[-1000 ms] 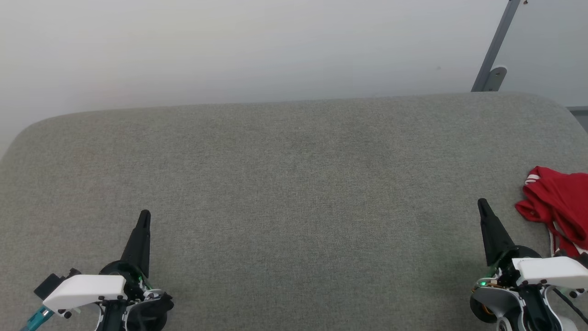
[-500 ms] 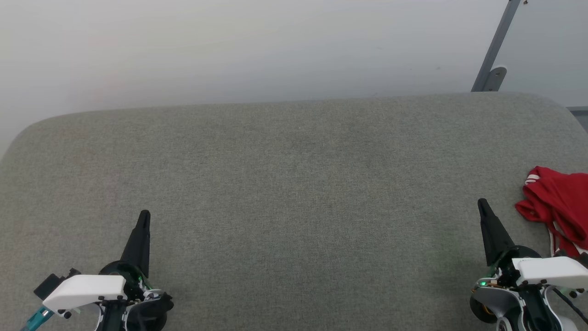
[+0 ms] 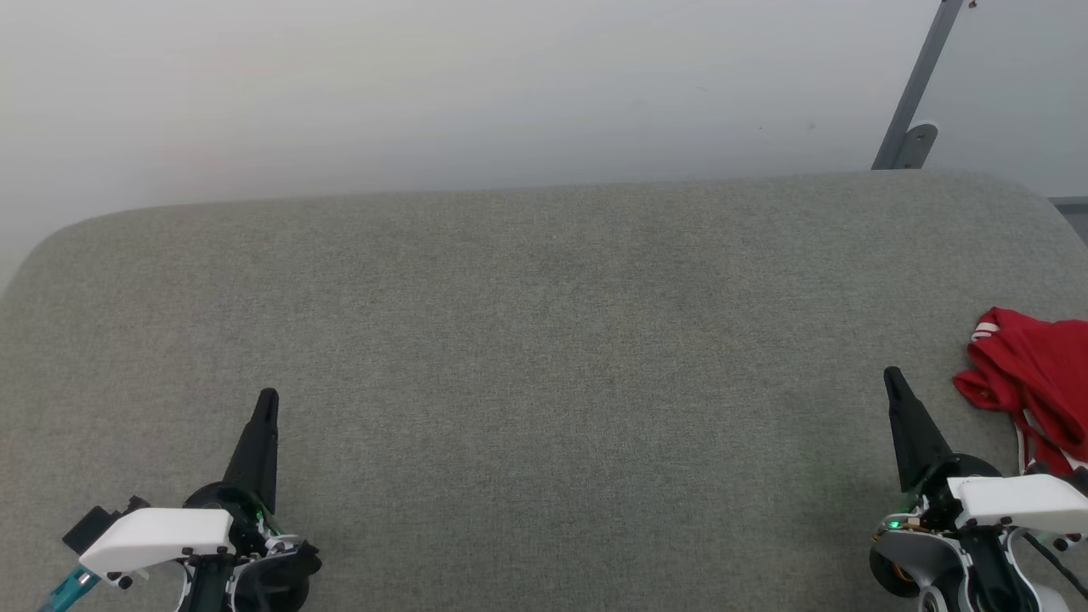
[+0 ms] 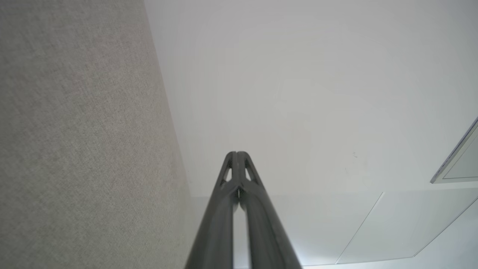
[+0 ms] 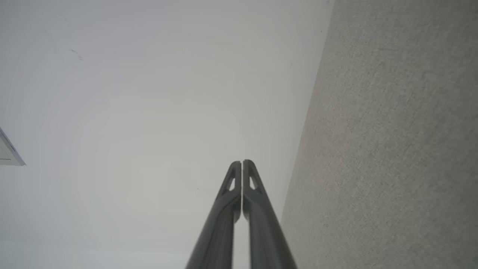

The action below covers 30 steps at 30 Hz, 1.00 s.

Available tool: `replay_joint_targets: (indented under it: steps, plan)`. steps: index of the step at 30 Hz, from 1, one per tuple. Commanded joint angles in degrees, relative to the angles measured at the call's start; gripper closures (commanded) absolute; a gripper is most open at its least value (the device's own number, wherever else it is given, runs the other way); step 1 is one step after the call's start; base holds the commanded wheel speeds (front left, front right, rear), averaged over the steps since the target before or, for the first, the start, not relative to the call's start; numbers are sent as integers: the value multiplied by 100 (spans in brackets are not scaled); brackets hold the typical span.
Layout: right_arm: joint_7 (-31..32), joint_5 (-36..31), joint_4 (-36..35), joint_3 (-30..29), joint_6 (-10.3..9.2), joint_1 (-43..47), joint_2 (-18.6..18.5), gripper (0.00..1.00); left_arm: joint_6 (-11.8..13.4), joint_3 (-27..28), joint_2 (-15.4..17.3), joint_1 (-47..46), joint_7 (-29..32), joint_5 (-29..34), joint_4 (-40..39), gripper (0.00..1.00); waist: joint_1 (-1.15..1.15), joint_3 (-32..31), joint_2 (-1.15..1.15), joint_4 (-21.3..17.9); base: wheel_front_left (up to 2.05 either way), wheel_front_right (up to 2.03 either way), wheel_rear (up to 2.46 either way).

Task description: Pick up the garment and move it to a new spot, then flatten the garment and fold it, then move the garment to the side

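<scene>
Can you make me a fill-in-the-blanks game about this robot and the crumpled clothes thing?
1. The crumpled garment is bright ____ with white stripes.
2. It lies on a fabric surface coloured ____.
3. The left tool and the right tool are both shut and hold ____.
4. The tool nearer the garment is the ____ one.

Missing words: red; grey; nothing; right.
</scene>
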Motion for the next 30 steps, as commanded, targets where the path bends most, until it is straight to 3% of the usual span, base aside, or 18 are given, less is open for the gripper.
replay_joint_targets:
  steps: [1, 30]
  plan:
    - [5, 23, 8, 4, 0, -27, 8, 100, 2, 24, -9, -72, 16, 17, -1, 100, 0, 0, 0, 0, 0, 0, 0]
    - [4, 23, 8, 5, 0, -27, 9, 100, 2, 35, -17, -74, 33, 29, -1, 100, 0, 0, 0, 0, 0, 0, 0]
